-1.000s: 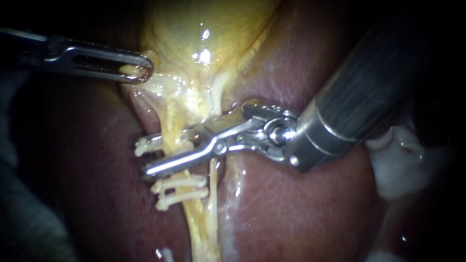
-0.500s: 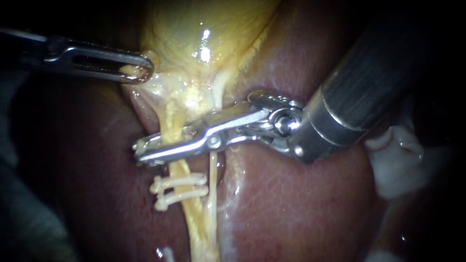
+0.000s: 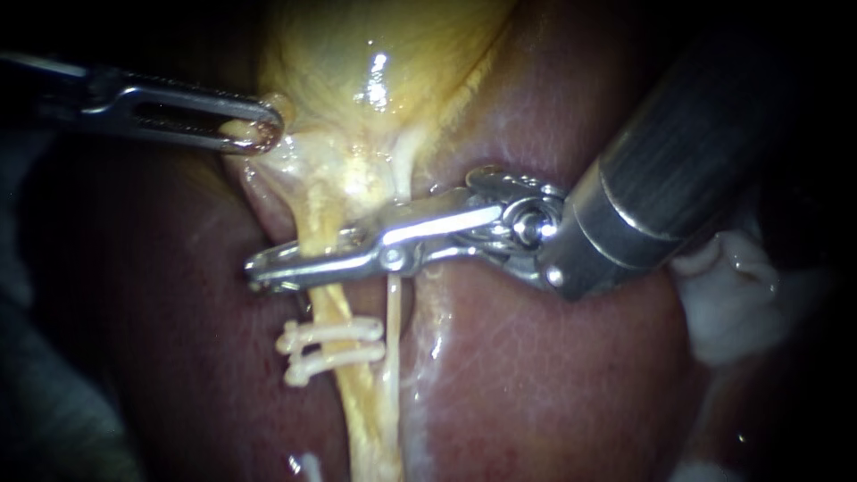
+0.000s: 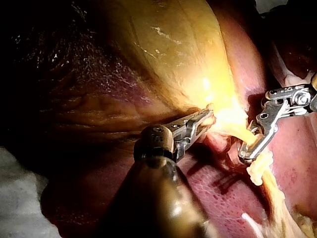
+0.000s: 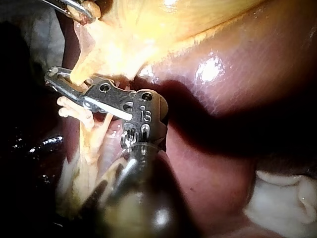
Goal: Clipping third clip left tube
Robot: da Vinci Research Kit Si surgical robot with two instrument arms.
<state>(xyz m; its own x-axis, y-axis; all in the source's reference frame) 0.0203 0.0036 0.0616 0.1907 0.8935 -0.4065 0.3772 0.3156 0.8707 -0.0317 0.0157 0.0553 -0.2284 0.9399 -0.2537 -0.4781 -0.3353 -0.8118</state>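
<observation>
Closed from a wide straddle, my right instrument's end effector point(image 3: 268, 270) now squeezes the left tube point(image 3: 321, 223), two clips point(image 3: 330, 344) just beside it; third clip looks nearly set. My left instrument point(image 3: 254, 130) grips the gallbladder point(image 3: 357, 54).

A surgical work site, seen close up. Wet red-brown liver point(image 3: 553, 375) fills the lower right and the yellow gallbladder point(image 3: 357, 54) the top centre. White clips point(image 3: 330, 344) cross the left tube point(image 3: 357, 411) below it. The slender metal left instrument point(image 3: 254, 129) enters at upper left, the right instrument point(image 3: 268, 272) at upper right. A white wad point(image 3: 736, 308) lies at the right edge.
</observation>
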